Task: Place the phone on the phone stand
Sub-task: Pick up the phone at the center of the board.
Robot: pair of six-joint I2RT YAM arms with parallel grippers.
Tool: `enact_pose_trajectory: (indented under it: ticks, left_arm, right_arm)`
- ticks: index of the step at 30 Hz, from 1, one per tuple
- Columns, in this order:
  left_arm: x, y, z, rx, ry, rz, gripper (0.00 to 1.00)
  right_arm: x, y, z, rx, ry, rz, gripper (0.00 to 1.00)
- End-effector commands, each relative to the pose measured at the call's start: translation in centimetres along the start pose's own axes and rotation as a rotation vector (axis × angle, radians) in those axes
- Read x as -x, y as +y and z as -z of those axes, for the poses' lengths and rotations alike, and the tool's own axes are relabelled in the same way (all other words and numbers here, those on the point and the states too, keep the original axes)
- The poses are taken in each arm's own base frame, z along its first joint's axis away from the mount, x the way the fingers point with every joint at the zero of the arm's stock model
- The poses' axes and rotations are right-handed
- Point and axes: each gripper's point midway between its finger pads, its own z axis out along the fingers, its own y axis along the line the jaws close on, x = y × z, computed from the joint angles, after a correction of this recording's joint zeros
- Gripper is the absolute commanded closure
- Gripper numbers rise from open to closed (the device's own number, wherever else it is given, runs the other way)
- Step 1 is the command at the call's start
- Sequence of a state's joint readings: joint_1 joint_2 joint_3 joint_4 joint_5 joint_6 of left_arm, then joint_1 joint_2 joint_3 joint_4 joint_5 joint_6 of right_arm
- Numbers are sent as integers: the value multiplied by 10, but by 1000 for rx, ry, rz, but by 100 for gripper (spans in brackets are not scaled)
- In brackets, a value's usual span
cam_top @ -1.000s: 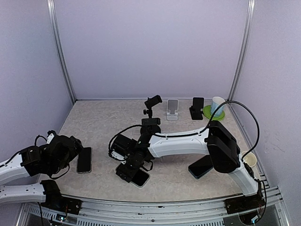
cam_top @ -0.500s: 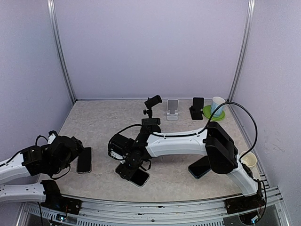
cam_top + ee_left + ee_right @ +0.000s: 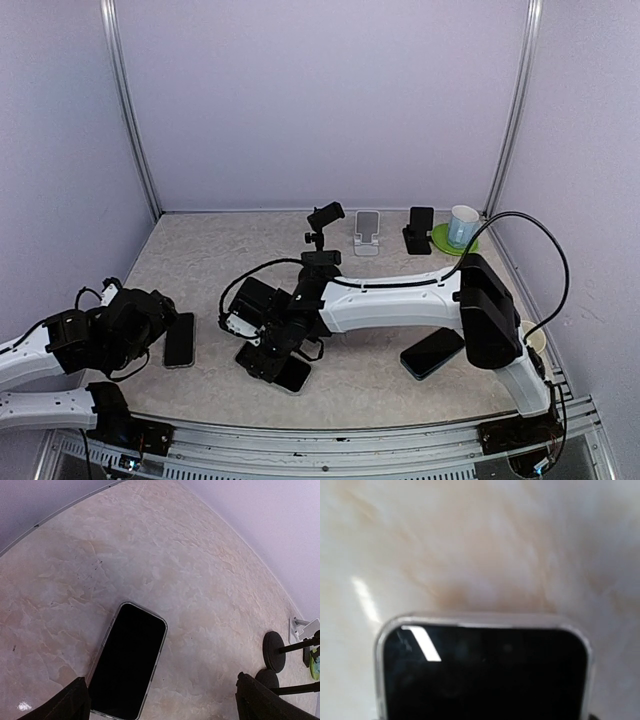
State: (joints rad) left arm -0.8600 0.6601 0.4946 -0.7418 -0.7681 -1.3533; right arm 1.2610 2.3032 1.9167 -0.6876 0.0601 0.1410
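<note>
Right arm [image 3: 390,300] outstretched leftward, pincer [image 3: 268,358] low over phone [image 3: 291,373].

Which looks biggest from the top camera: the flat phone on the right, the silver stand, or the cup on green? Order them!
Largest: flat phone. Then silver stand and cup, looking about alike, so unranked.
</note>
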Motion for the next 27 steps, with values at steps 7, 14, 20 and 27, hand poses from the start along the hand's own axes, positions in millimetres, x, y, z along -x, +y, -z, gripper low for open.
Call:
enact_pose_trajectory:
  ticks: [7,14,20,27]
  left_arm:
    - [4,4,2,12,-23,-4,1]
    - [8,3,3,8,-40,-13,1]
    - [12,-4,4,-16,-53,-36,1]
    - [25,-17,10,-55,-99,-92,1]
  right_arm:
    - [84,7,118,0,-371,60,57]
    - [104,-6,173,-60,-545,46,61]
    - [115,-16,214,-111,-649,47,61]
    - [119,-50,260,-293,-721,3,66]
